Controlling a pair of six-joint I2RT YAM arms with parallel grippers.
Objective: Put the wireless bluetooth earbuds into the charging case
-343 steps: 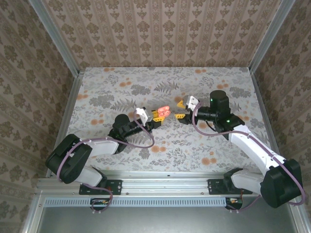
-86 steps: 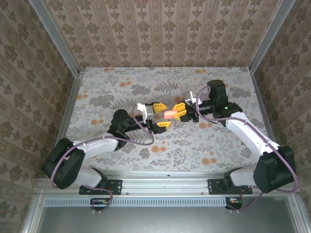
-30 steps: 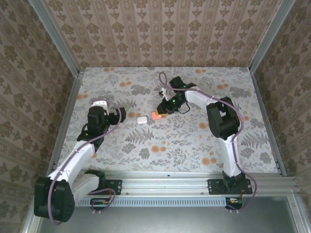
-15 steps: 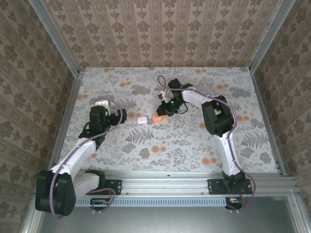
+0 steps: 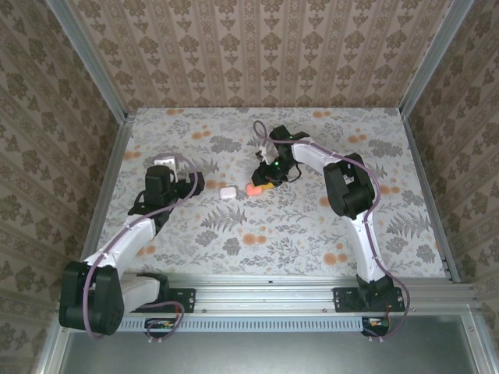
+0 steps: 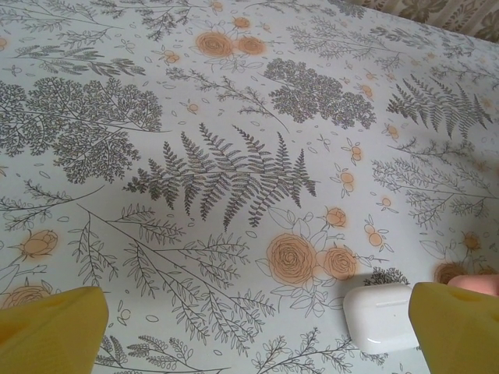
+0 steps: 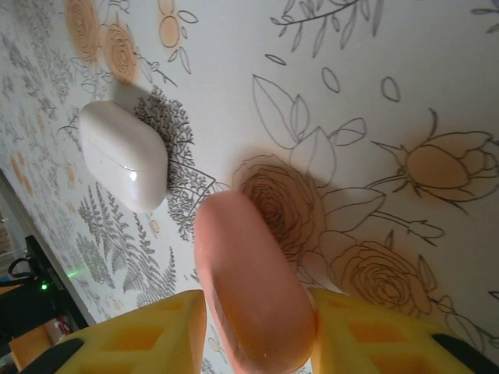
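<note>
The coral-pink charging case [image 7: 248, 257] lies on the floral table [image 7: 405, 70] between the right gripper's [image 7: 257, 312] yellow fingers [image 7: 148, 335]; whether they pinch it, I cannot tell. A white charging case [image 7: 125, 162] sits just left of it. The left gripper [image 6: 251, 327] gapes wide, left of the white case.
</note>
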